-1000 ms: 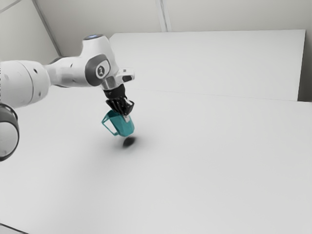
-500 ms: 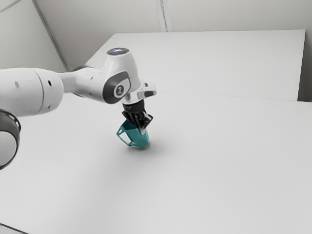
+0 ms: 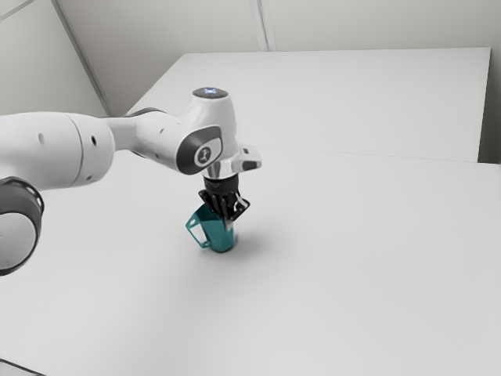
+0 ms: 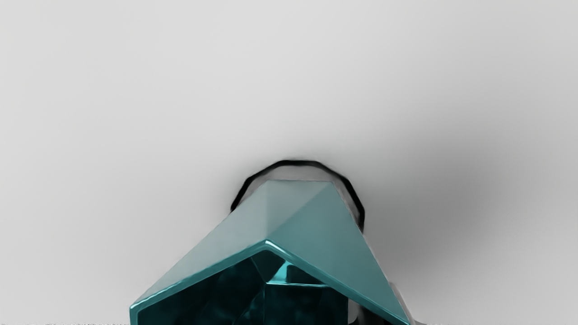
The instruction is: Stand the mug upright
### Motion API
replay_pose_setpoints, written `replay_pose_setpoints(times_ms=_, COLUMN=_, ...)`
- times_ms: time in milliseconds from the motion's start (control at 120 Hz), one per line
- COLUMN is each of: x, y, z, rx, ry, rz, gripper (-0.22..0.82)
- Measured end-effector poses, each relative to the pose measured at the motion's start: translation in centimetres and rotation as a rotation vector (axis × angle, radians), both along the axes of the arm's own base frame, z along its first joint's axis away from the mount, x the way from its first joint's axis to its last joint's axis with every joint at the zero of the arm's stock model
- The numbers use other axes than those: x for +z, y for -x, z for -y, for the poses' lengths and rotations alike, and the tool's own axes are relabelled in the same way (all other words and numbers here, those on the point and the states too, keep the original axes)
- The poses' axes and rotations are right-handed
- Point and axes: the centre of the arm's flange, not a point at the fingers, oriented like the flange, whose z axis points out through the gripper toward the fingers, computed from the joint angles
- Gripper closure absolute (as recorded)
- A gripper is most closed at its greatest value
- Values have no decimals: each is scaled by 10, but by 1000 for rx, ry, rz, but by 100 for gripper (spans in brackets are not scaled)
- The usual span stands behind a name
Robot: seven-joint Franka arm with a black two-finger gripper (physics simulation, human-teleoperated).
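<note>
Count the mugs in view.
1: the teal mug, gripped by its wall in the fingers, at the table. The arm hides some of the table, so can't rule out another there.

Table (image 3: 329, 274) beneath mug (image 3: 220, 239); pincer (image 3: 228, 222) astride mug's wall; handle (image 3: 194, 236) toward exterior view's left.

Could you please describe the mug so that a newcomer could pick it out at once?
On the broad white table, follow the arm from the exterior view's left to its black pincer. At the pincer is the mug, flat-faceted, its angular handle toward the exterior view's left. Its teal colour sets it apart from the white table and the white-and-black arm.
</note>
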Motion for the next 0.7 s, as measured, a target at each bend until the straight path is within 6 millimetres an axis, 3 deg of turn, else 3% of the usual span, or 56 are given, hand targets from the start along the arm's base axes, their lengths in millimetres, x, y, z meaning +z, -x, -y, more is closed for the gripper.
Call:
replay_pose_setpoints(times_ms=167, x=4, y=0, z=-1, rx=-1, ry=-26, rz=4, gripper=43)
replay_pose_setpoints(times_ms=333, x=37, y=-3, z=-1, rx=3, ry=-23, rz=60, gripper=20)
replay_pose_setpoints(times_ms=467, x=98, y=3, z=-4, rx=15, ry=2, rz=149, gripper=10)
replay_pose_setpoints(times_ms=700, x=229, y=14, z=-21, rx=44, ry=50, rz=280, gripper=3)
